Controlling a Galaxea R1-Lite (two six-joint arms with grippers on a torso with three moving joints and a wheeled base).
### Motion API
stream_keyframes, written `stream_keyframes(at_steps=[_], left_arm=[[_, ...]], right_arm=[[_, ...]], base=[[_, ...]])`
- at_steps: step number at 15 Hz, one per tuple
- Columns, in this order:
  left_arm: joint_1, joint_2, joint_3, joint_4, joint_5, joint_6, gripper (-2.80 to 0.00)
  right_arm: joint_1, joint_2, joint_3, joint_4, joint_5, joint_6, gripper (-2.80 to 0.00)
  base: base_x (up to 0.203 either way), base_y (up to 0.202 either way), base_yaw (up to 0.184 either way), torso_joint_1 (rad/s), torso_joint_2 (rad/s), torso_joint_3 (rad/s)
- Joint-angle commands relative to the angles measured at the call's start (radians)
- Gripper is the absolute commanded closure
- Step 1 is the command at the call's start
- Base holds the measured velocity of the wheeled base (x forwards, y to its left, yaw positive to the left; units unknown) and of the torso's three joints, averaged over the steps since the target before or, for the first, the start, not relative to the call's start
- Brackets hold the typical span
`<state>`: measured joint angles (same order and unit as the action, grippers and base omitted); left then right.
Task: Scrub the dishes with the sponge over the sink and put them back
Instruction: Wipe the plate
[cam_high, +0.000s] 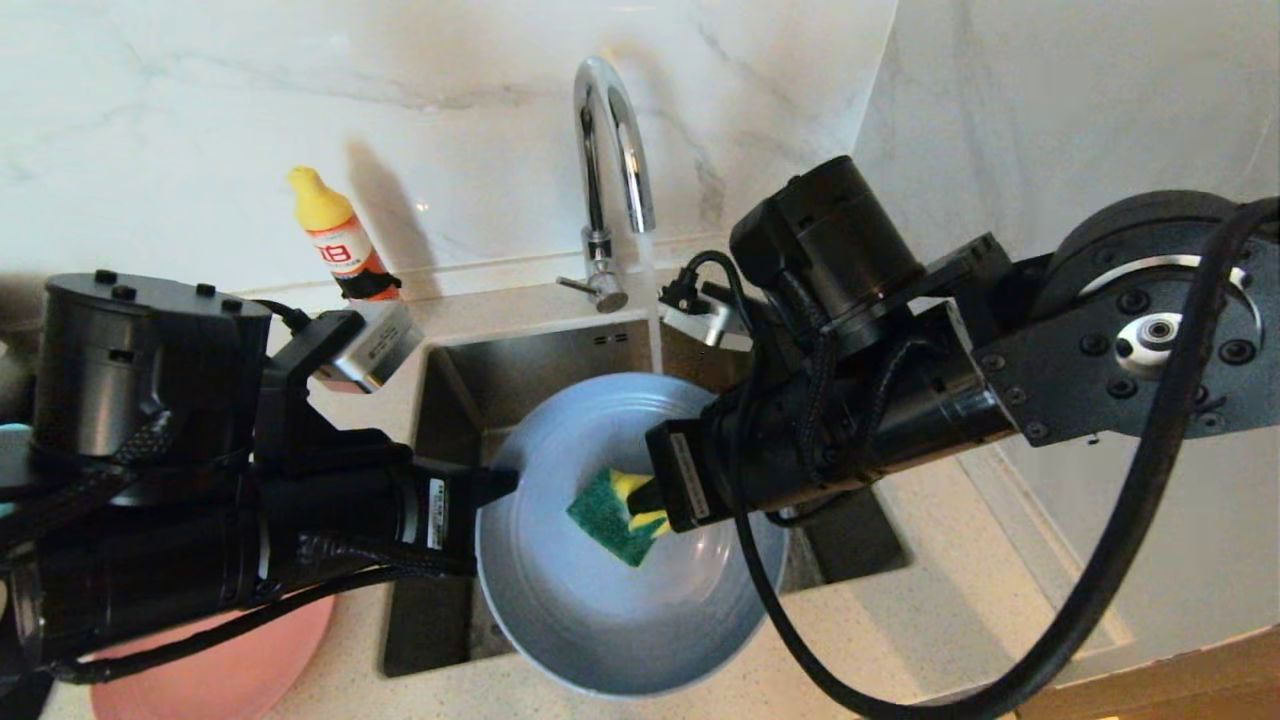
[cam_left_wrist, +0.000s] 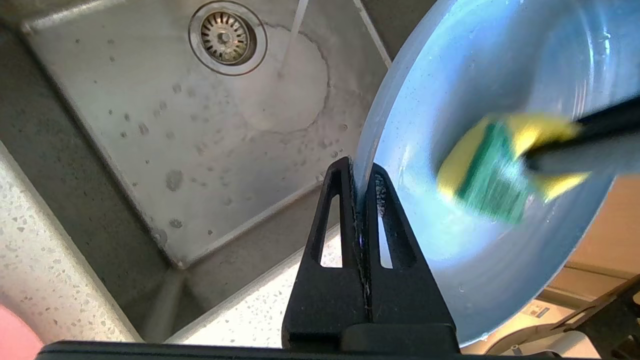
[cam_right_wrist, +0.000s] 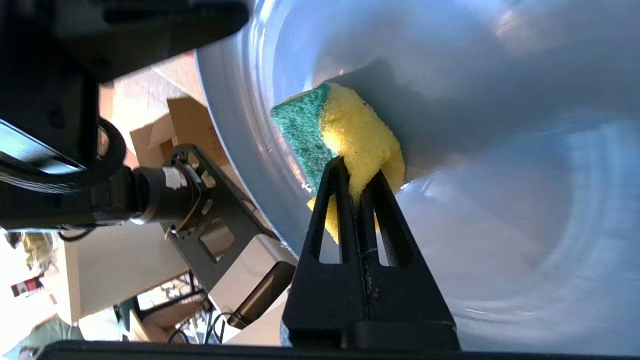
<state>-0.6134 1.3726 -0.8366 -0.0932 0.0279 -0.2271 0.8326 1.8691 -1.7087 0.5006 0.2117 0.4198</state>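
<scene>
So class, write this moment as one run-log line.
step: scrubbing | left pincer: shut on plate rim, over sink | right pincer: shut on sponge, pressed to plate | tap: running

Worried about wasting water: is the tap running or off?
Running. A thin stream falls from the tap and spreads in a wet patch on the sink floor beside the drain strainer.

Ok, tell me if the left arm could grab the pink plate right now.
Probably not. The left gripper is shut on the grey-blue plate's rim over the sink; it must let go first. The pink plate lies close below that arm.
</scene>
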Motion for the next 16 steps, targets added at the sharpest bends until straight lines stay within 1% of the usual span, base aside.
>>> stream_keyframes(at_steps=[1, 3, 7, 9, 13, 16], left_arm=[[0.000, 0.000, 0.008, -0.002, 0.000, -0.001, 0.00], [0.000, -0.009, 0.008, -0.002, 0.000, 0.000, 0.00], [0.000, -0.014, 0.023, -0.002, -0.005, -0.001, 0.00], [0.000, -0.018, 0.028, -0.002, -0.004, -0.001, 0.00], [0.000, -0.018, 0.018, -0.003, -0.002, 0.000, 0.00], [0.000, -0.017, 0.017, -0.003, 0.006, 0.002, 0.00]], right_arm=[[-0.021, -0.017, -0.003, 0.005, 0.000, 0.002, 0.00], [-0.048, -0.019, -0.006, 0.006, -0.006, 0.001, 0.00], [-0.055, 0.022, -0.052, 0.004, -0.009, 0.004, 0.00], [-0.031, 0.042, -0.072, 0.007, -0.009, 0.005, 0.00], [0.038, 0.051, -0.066, 0.014, -0.011, 0.005, 0.00], [0.075, 0.052, -0.060, 0.051, -0.011, 0.005, 0.00]], base=[[0.000, 0.000, 0.000, 0.000, 0.00, 0.000], [0.000, 0.000, 0.000, 0.000, 0.00, 0.000], [0.000, 0.000, 0.000, 0.000, 0.00, 0.000], [0.000, 0.000, 0.000, 0.000, 0.00, 0.000], [0.000, 0.000, 0.000, 0.000, 0.00, 0.000], [0.000, 0.000, 0.000, 0.000, 0.00, 0.000]])
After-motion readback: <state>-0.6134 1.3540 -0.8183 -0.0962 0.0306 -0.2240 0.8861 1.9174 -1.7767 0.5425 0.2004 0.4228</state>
